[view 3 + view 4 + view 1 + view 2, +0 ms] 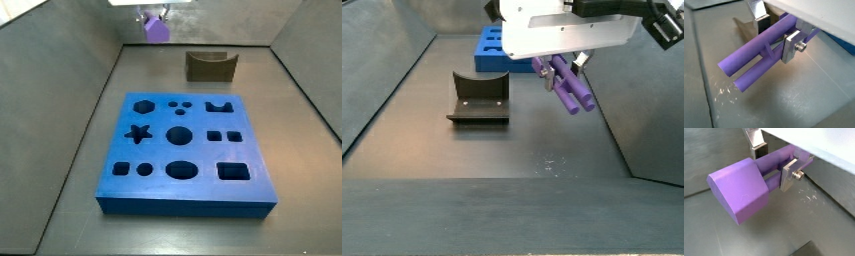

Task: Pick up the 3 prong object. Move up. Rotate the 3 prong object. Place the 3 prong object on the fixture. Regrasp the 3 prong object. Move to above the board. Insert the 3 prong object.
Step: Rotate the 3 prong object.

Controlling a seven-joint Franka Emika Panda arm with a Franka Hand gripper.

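Fingers (pixel 791 47): clamping across the 3 prong object (pixel 757 62), carrying it clear of the floor for reorientation.
Gripper (pixel 560 62): hovering beside the fixture (pixel 477 97).
Fixture: standing empty, awaiting placement.
Board (pixel 185 150): lying beyond, holes unobstructed.

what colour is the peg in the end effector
Light purple; the 3 prong object, held in the end effector, shows best in a wrist view.

White tool (pixel 560 68) with flat silver screwed fingers (pixel 791 47).
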